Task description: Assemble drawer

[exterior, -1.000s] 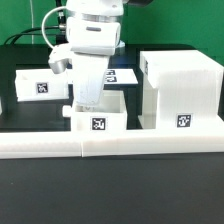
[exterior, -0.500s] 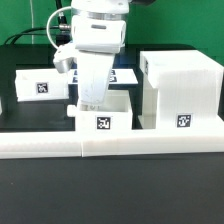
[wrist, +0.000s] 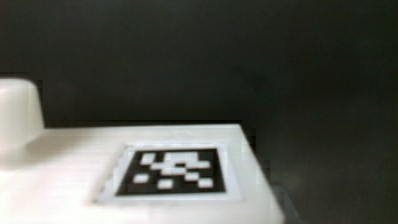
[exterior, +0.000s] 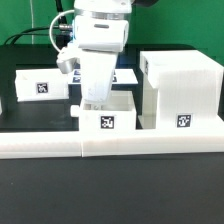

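Note:
In the exterior view my gripper (exterior: 92,103) reaches down into the left end of a small white open-topped tray (exterior: 108,122) with a square tag on its front. The fingers look closed on the tray's wall, their tips hidden by it. The tall white housing (exterior: 180,85) stands just to the tray's right, a narrow gap between them. A second tagged tray (exterior: 42,85) sits at the exterior view's left. The wrist view shows a tagged white face of the held tray (wrist: 169,170) close up and blurred, with no fingers in it.
A long low white border wall (exterior: 150,142) runs along the front of the parts. The marker board (exterior: 125,75) lies flat behind the arm. A white rounded shape (wrist: 15,115) sits at the edge of the wrist view over dark table.
The gripper and the middle tray have moved together toward the exterior view's right, closer to the housing. The housing and the left tray have not moved.

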Action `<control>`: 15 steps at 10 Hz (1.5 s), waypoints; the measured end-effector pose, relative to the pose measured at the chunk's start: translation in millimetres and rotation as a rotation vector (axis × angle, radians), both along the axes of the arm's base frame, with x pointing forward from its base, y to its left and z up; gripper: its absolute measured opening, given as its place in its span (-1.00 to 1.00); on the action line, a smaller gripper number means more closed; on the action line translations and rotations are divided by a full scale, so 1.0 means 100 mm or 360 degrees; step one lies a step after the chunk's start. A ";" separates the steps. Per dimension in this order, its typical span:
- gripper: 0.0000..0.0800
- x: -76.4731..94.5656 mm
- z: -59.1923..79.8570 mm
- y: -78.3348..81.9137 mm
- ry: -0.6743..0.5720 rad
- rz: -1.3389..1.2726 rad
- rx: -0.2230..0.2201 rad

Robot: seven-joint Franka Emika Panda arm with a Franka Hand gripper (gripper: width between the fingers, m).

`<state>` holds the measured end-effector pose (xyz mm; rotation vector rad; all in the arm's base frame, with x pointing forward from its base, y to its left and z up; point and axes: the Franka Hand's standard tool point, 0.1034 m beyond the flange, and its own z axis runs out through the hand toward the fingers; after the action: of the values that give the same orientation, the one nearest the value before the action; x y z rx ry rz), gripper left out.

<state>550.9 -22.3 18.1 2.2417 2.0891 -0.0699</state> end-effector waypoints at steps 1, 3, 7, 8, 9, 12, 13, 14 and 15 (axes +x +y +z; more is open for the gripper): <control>-0.89 0.02 0.00 0.04 -0.0019 0.0010 0.0003; -0.89 0.01 0.00 0.01 -0.0015 0.0002 0.0002; -0.89 0.00 -0.04 0.16 0.0026 0.0070 -0.0008; -0.89 0.00 -0.04 0.16 0.0036 0.0073 -0.0011; -0.89 -0.01 -0.04 0.16 0.0037 0.0068 -0.0011; -0.89 -0.01 -0.06 0.20 0.0043 0.0072 -0.0009; -0.89 -0.01 -0.06 0.24 0.0057 0.0084 -0.0010; -0.89 0.00 -0.06 0.24 0.0063 0.0084 -0.0011; -0.89 -0.01 -0.06 0.24 0.0064 0.0083 -0.0011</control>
<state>550.3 1.2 12.1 2.1985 2.1624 -0.1199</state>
